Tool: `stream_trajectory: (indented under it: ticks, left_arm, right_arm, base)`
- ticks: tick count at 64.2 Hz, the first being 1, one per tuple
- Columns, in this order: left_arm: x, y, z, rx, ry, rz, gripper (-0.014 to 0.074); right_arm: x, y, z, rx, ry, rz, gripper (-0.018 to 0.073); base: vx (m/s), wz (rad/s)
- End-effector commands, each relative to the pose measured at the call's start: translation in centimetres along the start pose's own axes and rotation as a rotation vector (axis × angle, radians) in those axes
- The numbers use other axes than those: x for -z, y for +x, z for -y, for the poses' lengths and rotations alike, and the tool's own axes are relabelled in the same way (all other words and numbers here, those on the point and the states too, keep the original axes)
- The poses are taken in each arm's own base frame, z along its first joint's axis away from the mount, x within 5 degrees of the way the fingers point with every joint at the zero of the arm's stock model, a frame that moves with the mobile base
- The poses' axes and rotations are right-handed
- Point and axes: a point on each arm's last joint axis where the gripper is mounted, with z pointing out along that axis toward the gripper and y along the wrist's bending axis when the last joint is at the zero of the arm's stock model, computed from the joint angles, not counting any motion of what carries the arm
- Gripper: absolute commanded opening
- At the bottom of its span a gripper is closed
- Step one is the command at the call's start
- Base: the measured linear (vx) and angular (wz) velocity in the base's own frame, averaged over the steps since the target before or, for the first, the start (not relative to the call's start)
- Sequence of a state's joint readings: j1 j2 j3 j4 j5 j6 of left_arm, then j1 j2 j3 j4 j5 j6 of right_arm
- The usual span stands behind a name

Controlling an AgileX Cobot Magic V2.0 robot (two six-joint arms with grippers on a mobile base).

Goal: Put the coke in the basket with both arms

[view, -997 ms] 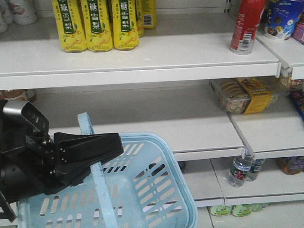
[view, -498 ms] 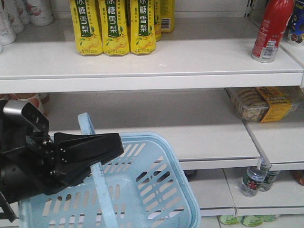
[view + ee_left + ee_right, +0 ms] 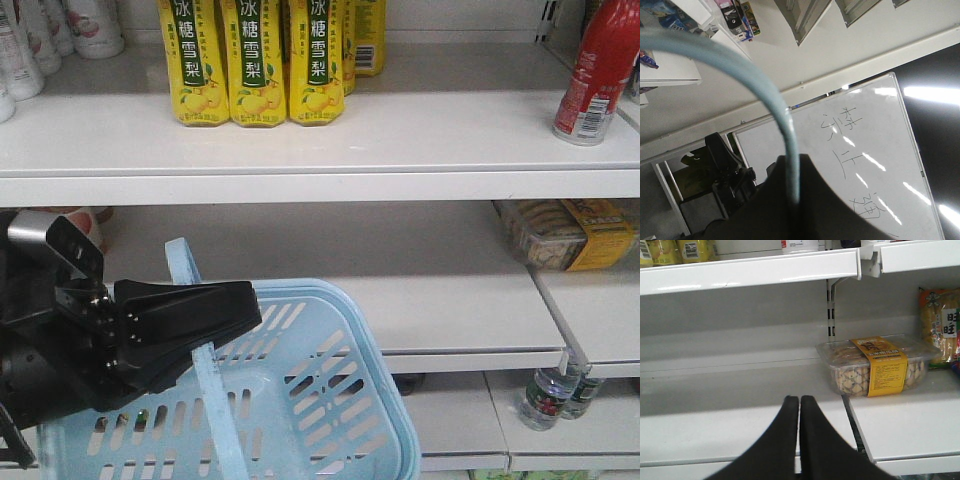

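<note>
The coke, a red bottle with a barcode label, stands on the top shelf at the far right of the front view; its cap is cut off by the frame. The pale blue basket hangs low at the left. My left gripper is shut on the basket's flat handle. The left wrist view shows the same handle arching out from between the black fingers. My right gripper is shut with nothing in it, in front of the middle shelf. It does not show in the front view.
Yellow pear-drink bottles stand in a row on the top shelf, with white bottles at the left. A clear biscuit box lies on the middle shelf, a snack pack beside it. Small water bottles stand lower right.
In the front view the shelves and their goods have slid to the right and a little down; the coke now sits at the right edge. The left gripper still holds the basket handle.
</note>
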State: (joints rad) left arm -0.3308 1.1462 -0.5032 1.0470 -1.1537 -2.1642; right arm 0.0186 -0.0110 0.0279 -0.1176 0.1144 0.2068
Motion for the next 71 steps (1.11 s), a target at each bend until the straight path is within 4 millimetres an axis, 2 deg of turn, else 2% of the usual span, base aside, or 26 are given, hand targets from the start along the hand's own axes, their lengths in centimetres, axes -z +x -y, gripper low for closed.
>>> stream_trajectory:
  ticks: [1,71]
  left_arm:
    - [0.12,0.56,3.10,-0.013,0.252,-0.073,-0.0006]
    - [0.12,0.56,3.10,-0.013,0.252,-0.073,-0.0006]
  right_arm:
    - [0.08,-0.44,-0.08,0.010,-0.009,0.075,-0.0006]
    - [0.08,-0.44,-0.08,0.010,-0.009,0.075,-0.0006]
  base:
    - [0.06,0.02]
    - [0.04,0.01]
